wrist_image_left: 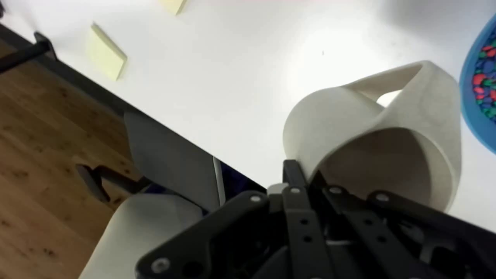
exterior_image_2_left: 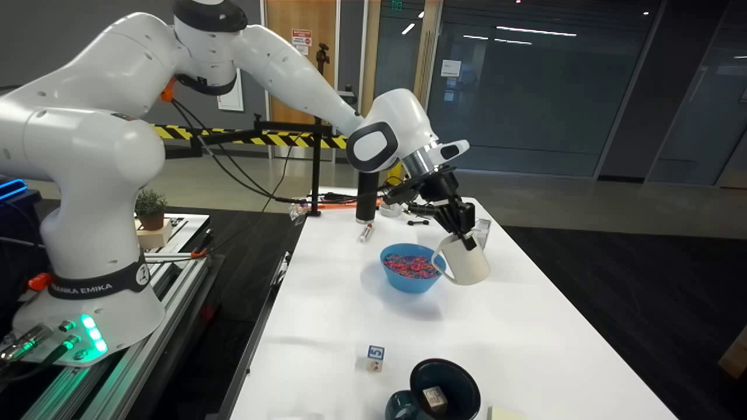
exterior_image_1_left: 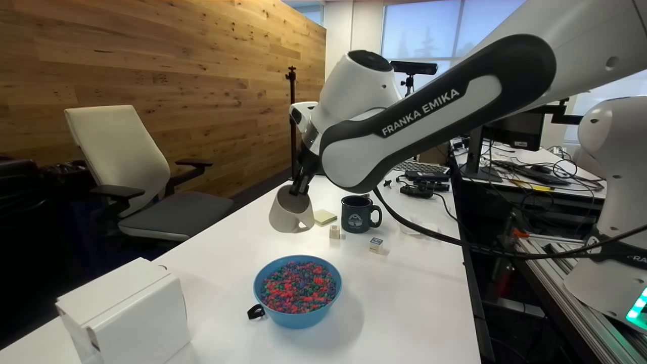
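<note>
Near the blue bowl (exterior_image_1_left: pixel 298 321), but apart from it, the gripper (wrist_image_left: pixel 305 180) has hold of a pale cup (wrist_image_left: pixel 329 116) by its wall. The two fingers (wrist_image_left: pixel 293 172) are pinched almost together with just the wall between them, one outside and one reaching into the mouth. The cup is tilted, and its handle points toward the bowl; it is held clear of the white table (exterior_image_1_left: pixel 414 303). The bowl holds a mass of small pebbles (exterior_image_1_left: pixel 299 287) in red, green and blue, and a black loop (exterior_image_1_left: pixel 256 311) shows just beside it.

In an exterior view, past the bowl, a dark mug (exterior_image_1_left: pixel 357 215) stands upright, with a pad of yellow notes (exterior_image_1_left: pixel 325 217) and two small blocks (exterior_image_1_left: pixel 376 245) near it. Another block (exterior_image_2_left: pixel 435 399) shows inside the mug's mouth. On the opposite side of the bowl from the mug are a white box (exterior_image_1_left: pixel 126 308) and a marker (exterior_image_2_left: pixel 365 233). A chair (exterior_image_1_left: pixel 177 212) stands beyond the table's edge, well apart from the bowl.
</note>
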{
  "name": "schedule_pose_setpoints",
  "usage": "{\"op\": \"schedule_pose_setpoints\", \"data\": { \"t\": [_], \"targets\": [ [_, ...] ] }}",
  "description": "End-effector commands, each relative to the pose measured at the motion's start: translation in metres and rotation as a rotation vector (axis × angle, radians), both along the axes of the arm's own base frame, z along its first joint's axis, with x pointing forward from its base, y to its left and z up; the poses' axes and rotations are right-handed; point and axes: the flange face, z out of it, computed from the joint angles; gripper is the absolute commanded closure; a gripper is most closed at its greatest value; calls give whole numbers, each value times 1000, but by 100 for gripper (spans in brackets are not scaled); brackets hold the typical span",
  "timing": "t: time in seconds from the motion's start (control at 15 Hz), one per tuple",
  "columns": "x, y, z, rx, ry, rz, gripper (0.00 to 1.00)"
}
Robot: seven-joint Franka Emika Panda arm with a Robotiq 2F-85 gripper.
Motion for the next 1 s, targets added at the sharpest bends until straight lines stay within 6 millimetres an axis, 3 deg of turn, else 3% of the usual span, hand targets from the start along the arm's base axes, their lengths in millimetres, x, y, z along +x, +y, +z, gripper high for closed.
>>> {"op": "schedule_pose_setpoints", "data": {
  "t": [0.0,0.6,0.93],
  "targets": [
    [11,2,7,52,39,-162,99],
    [29,-5,-5,228,-3,-609,99],
    [37,-26,-3,225,-51,-794,99]
  ]
}}
